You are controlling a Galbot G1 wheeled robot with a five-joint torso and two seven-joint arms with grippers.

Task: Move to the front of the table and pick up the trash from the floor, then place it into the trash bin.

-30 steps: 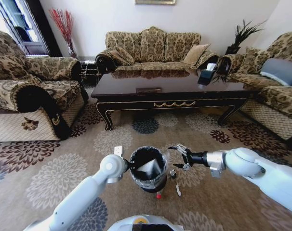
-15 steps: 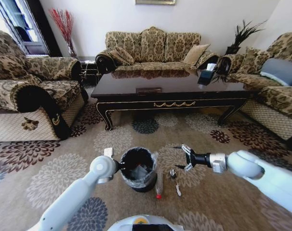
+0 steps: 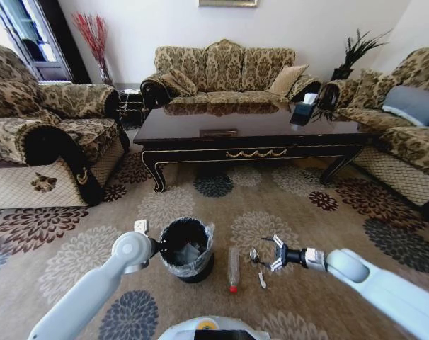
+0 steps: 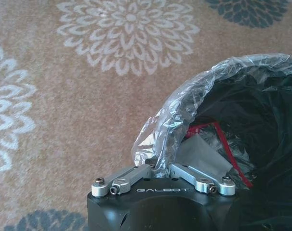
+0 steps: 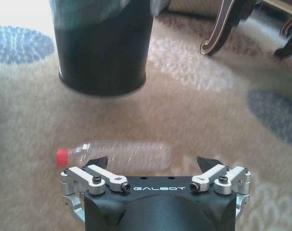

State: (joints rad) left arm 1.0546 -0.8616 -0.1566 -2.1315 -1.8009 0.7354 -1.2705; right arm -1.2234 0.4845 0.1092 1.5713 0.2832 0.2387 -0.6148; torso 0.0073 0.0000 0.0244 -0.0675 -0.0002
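We see the left gripper [image 4: 159, 169] pinched on the liner at the trash bin [image 3: 186, 249] rim, while the right gripper [image 5: 155, 161] hangs wide open and empty just to the right of the bottle [image 5: 119, 152] — lying on the carpet [image 3: 306, 212] beside the bin, before the table [image 3: 250, 138].

Damask sofas [image 3: 225, 71] ring a floral carpet [image 3: 73, 255] (beige with medallions); white walls [image 3: 299, 25], window [image 3: 27, 35] at left.
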